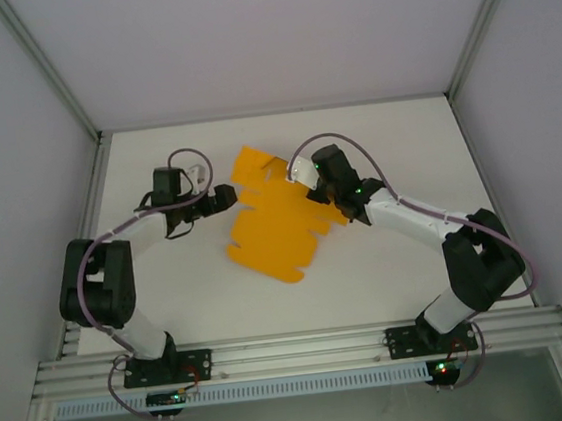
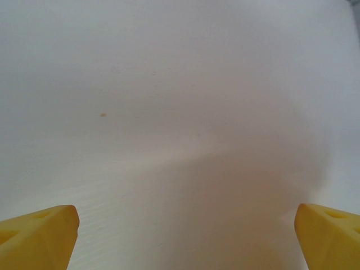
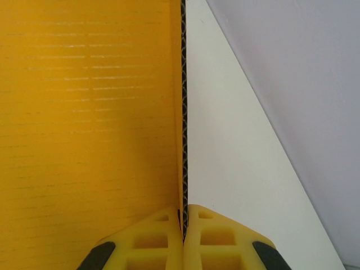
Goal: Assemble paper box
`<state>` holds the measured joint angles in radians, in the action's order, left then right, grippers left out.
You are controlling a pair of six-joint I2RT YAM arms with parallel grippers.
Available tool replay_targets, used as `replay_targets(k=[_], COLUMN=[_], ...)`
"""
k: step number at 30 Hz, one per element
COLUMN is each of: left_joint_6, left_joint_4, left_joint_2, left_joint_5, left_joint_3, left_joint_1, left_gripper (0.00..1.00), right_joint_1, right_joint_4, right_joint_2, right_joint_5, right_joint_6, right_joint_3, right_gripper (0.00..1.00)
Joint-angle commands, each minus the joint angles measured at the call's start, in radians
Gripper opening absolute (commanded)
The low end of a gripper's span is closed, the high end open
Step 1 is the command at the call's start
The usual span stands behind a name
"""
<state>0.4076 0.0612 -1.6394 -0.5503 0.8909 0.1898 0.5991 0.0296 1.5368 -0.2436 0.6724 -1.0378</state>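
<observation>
Flat box (image 1: 278, 226) clamped edge-on in right gripper (image 3: 184, 222); left gripper (image 2: 185, 211) wide apart, empty. Seems light, thin, corrugated; likely flexes; grip edges near creases.

The box (image 1: 277, 221) is an unfolded flat sheet of bright orange corrugated card, die-cut with notched edges and flaps. It is spread mid-worktop (image 1: 399, 279), with a flapped end toward the far side and a rounded corner toward the near side. Its right edge is clamped in the right pincer (image 3: 184, 216), where the fluted cut edge shows side-on with the ribbed orange face to its left.
</observation>
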Motion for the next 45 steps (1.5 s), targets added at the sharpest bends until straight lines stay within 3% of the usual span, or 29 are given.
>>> replay_targets(k=[1,10,16,21,24,27,30,33,40,45], left_joint_6=[-0.019,0.064,0.074,0.184,0.278,0.347,0.36,0.37,0.509,0.63], left_joint_4=[0.132,0.27,0.32,0.476,0.606,0.688,0.644,0.492,0.244,0.192], left_joint_2=[-0.01,-0.041,-0.079,-0.12,-0.154,-0.172,-0.164,-0.159,-0.159,-0.183], left_joint_5=[-0.249,-0.392,-0.445,-0.492,-0.503,-0.504,-0.445,-0.353,-0.13,-0.1], left_joint_3=[-0.012,-0.026,-0.025,-0.057,-0.077,-0.08,-0.072,-0.034,0.009,0.025], left_joint_1=[0.014,0.042,0.091,0.109,0.11,0.111,0.111,0.111,0.125,0.128], left_gripper=[0.96,0.91,0.8,0.59,0.4,0.27,0.17,0.09,0.08,0.1], right_joint_1=[0.008,0.031,0.038,0.045,0.056,0.059,0.062,0.079,0.19,0.265], right_joint_4=[-0.007,-0.055,-0.101,-0.173,-0.2,-0.201,-0.196,-0.216,-0.314,-0.304], right_joint_2=[-0.02,-0.006,0.0,0.006,0.0,-0.011,-0.022,-0.047,-0.081,-0.061], right_joint_5=[-0.002,-0.034,-0.031,-0.026,-0.01,0.002,-0.008,-0.008,-0.105,-0.199], right_joint_6=[-0.029,-0.051,-0.087,-0.13,-0.132,-0.132,-0.131,-0.066,0.178,0.221], right_joint_3=[-0.022,-0.007,-0.002,0.022,0.039,0.047,0.06,0.097,0.201,0.22], right_gripper=[0.0,0.0,0.0,0.0,0.0,0.0,0.0,0.0,0.0,0.0])
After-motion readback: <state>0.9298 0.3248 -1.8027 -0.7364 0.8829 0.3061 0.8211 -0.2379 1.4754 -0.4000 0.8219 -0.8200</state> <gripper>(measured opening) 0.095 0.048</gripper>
